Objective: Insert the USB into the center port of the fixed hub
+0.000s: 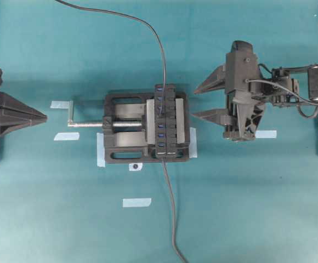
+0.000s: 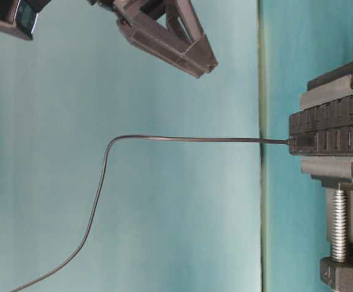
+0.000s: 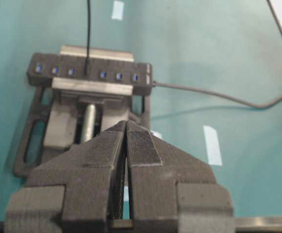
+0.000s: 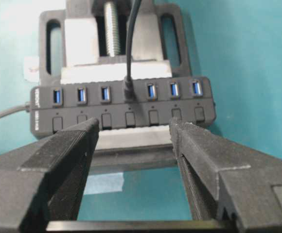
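Small black USB plug (image 4: 128, 90) seated in long matte-black 7-port hub (image 4: 44, 124), lettering perhaps "VEMONT". Ribbed right gripper (image 4: 133, 141) spread, empty; left gripper (image 3: 126, 145) clenched, empty.

An overhead camera looks straight down on the whole teal table (image 1: 246, 208), vise (image 1: 123, 143) at center. A table-level camera, turned sideways, sits close to the hub (image 2: 332, 131). The left wrist camera views the hub (image 3: 90, 73) from the screw side, farther off; the right wrist camera faces it (image 4: 124, 104) close, from opposite.
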{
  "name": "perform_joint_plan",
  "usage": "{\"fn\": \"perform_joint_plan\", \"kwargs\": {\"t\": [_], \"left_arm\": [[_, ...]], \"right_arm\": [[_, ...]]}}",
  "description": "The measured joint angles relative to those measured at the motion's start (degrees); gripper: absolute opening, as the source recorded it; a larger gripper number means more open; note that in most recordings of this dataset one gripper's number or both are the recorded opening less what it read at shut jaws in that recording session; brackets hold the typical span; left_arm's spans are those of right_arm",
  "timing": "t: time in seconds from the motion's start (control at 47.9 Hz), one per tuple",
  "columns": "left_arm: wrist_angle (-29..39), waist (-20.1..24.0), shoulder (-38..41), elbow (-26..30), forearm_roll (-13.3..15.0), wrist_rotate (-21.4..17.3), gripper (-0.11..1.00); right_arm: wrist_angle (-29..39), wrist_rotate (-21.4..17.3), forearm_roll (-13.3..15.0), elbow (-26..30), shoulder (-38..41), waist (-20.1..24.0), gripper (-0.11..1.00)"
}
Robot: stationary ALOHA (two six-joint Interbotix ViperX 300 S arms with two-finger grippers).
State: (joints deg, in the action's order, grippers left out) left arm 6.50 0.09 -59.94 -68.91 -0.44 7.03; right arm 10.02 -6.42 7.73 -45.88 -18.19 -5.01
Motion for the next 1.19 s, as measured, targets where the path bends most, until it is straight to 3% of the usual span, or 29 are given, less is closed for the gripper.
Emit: {"fn": "perform_joint_plan", "kwargs": {"t": [1.19], "left_arm": [[0.2,0.0,-0.1,0.2,0.0,0.0,0.0]], "right_arm": [[-0.4,0.0,0.0,-1.6,-1.2,0.2,0.72]]}}
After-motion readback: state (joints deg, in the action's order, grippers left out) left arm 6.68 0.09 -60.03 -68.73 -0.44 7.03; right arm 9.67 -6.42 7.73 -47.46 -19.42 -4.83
